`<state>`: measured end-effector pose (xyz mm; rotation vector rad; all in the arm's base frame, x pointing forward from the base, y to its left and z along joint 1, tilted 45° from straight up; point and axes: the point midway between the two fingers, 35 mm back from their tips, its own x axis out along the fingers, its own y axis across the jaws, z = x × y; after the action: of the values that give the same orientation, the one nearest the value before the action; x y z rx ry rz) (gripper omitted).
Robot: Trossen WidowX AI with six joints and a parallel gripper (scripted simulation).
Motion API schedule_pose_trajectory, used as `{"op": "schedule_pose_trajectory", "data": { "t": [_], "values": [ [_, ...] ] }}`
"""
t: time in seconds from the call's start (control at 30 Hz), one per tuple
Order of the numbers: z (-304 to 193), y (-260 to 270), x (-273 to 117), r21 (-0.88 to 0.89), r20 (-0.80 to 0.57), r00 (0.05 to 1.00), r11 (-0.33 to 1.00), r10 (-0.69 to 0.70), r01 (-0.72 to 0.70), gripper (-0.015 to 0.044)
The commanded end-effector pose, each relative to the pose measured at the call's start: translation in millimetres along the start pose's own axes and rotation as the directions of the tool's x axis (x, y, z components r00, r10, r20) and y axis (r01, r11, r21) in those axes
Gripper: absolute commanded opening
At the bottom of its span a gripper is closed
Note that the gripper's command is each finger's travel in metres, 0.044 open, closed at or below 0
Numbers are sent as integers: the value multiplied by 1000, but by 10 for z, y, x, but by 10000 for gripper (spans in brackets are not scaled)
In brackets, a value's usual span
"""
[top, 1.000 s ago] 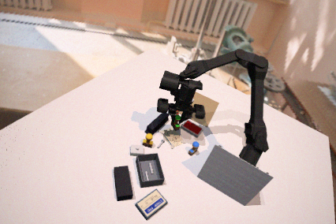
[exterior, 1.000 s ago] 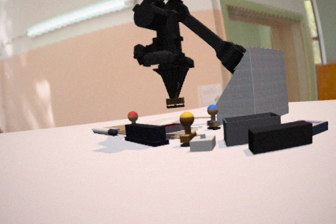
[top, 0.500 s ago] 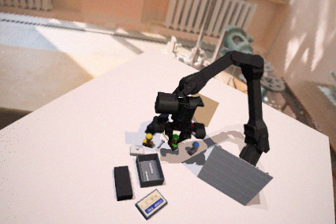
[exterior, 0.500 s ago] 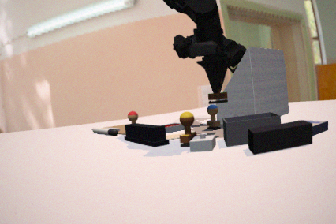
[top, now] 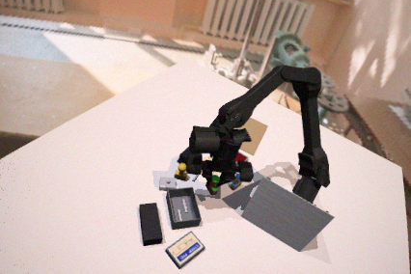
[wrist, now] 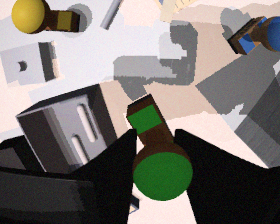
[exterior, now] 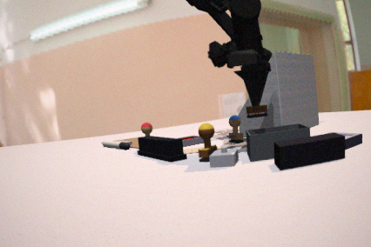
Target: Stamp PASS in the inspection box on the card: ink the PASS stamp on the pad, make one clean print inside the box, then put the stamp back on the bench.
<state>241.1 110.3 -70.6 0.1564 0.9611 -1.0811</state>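
Observation:
My gripper (top: 214, 178) (exterior: 257, 107) (wrist: 155, 135) is shut on the green-knobbed stamp (top: 213, 181) (wrist: 161, 172), fingers clamped on its brown stem. The stamp's base (exterior: 257, 112) points down and hangs clear above the bench, just beside the near end of the grey tray (top: 183, 207) (exterior: 277, 141) (wrist: 62, 131). A sliver of the red ink pad (top: 240, 156) shows behind the gripper. I cannot make out the card's inspection box in these views.
A yellow stamp (top: 182, 169) (exterior: 205, 130) (wrist: 29, 15), a blue stamp (top: 236, 180) (exterior: 234, 120) (wrist: 272, 32) and a red stamp (exterior: 146, 127) stand close by. A small grey block (top: 169, 183) (exterior: 223, 158), a black box (top: 150, 223) (exterior: 315, 150), a blue-white card (top: 185, 249) and a slanted grey board (top: 285, 213) lie around.

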Motion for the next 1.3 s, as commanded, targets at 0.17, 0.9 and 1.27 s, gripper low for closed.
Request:
{"op": "schedule_pose_trajectory", "data": {
  "t": [0.17, 0.9, 1.27],
  "values": [
    [-4, -17, 159, -10, 4, 1000, 1000, -7, 7, 0],
    [3, -36, 522, -10, 7, 1000, 1000, -9, 9, 0],
    [8, -30, 599, 0, 3, 1000, 1000, -6, 6, 53]
  ]
}}
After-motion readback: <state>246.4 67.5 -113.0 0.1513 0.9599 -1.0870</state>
